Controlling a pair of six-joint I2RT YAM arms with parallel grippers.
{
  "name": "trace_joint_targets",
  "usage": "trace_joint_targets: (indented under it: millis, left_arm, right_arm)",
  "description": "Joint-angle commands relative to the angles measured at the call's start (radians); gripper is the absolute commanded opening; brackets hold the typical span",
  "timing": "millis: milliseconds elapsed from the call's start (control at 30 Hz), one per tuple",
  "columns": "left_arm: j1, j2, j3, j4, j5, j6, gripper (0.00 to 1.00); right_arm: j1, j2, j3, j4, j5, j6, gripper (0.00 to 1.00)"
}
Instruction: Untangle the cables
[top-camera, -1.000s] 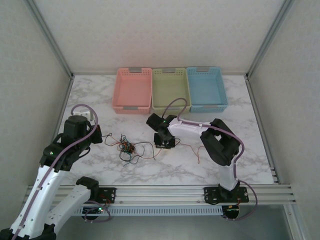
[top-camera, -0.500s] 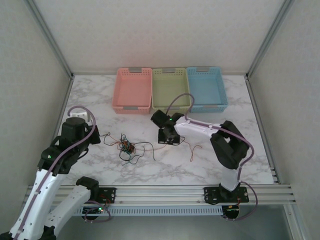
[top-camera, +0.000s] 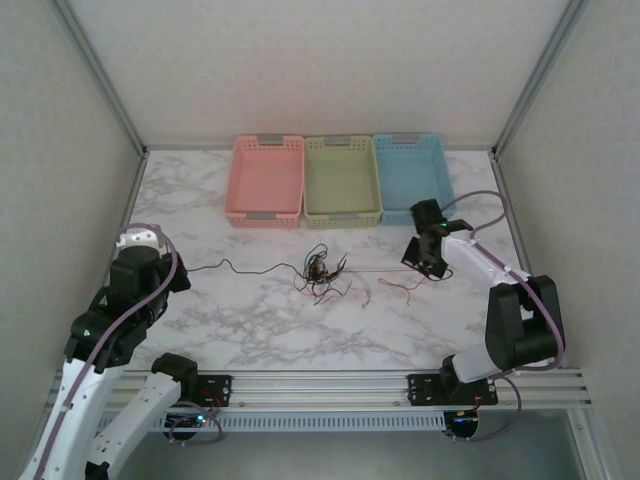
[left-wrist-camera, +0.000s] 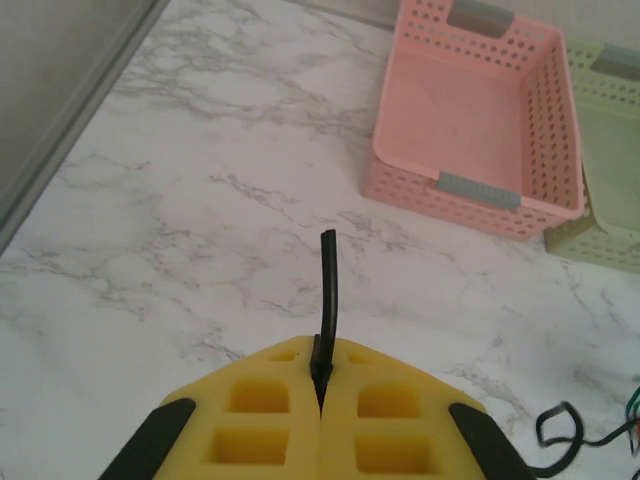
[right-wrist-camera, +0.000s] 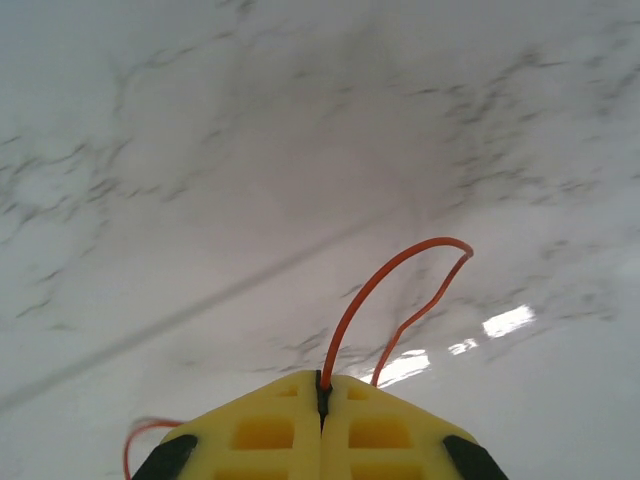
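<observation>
- Tension is the thing to manage here. The cables (top-camera: 322, 270) are knotted in a small clump (top-camera: 320, 279) at the middle of the top view, on the marble surface (top-camera: 260, 330) just below the green basket (top-camera: 342, 213).
- The left hand (left-wrist-camera: 321, 352), at the left of the top view, is pinched fully closed on a black wire (left-wrist-camera: 327, 280). The wire's short end pokes out past the yellow pads (left-wrist-camera: 255, 400), and its length runs right to the clump.
- The right hand (right-wrist-camera: 322, 382), at the right of that frame, is also closed tight, on an orange-red wire (right-wrist-camera: 385, 285). This wire loops out ahead of the hand and stretches left, nearly straight, to the clump.
- To pull well, I judge the hands should draw apart slowly and low over the surface, watching whether the clump loosens or cinches.
- If the knot tightens or slides along whole, ease off and regrip a strand nearer the clump rather than hauling harder. Wire this thin may slip from the grip.
</observation>
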Motion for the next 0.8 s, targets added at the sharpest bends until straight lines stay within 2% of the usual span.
trace_joint_targets:
  millis: [0, 333, 600, 767]
  left_arm:
    - [0.015, -0.05, 0.005, -0.026, -0.162, -0.014, 0.0]
    - [0.015, -0.128, 0.013, -0.044, -0.268, -0.029, 0.0]
    - [0.016, -0.197, 0.023, -0.061, -0.363, -0.03, 0.0]
    - [0.015, -0.193, 0.068, -0.082, -0.42, 0.021, 0.0]
  right_arm:
    - [-0.087, -0.009, -0.037, 0.0, 0.042, -0.061, 0.0]
    - [-0.279, -0.025, -0.084, 0.049, 0.016, -0.089, 0.0]
    - [-0.353, -0.026, -0.081, 0.057, 0.02, -0.067, 0.0]
    - [-0.396, -0.047, -0.065, 0.048, 0.02, -0.06, 0.0]
